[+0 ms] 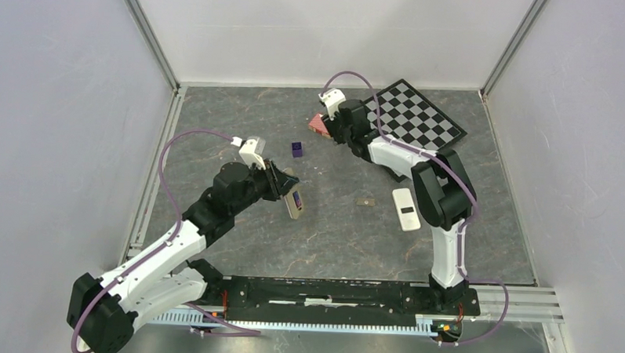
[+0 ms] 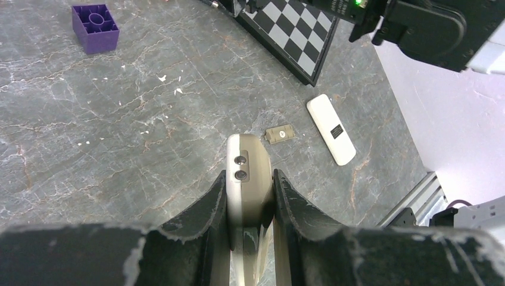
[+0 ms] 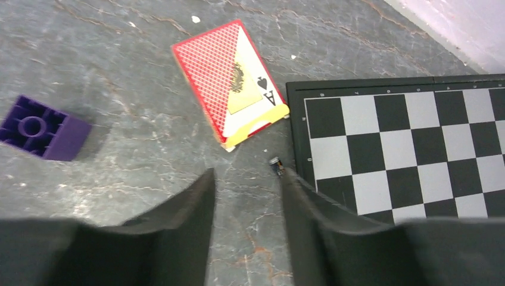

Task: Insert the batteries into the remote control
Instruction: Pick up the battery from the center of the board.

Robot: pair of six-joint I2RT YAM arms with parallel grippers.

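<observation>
My left gripper is shut on the olive-grey remote control and holds it by its long sides above the floor. In the top view the remote control shows a dark blue patch in its back, just beyond the left gripper. One small battery lies on the floor beside the chessboard corner, right at the tip of my right gripper's right finger. The right gripper hangs low over the floor, open, with only bare floor between its jaws.
A chessboard lies at the back right, with a red box of playing cards at its left corner. A purple block sits mid-table. A white remote and a small tan cover piece lie right of centre.
</observation>
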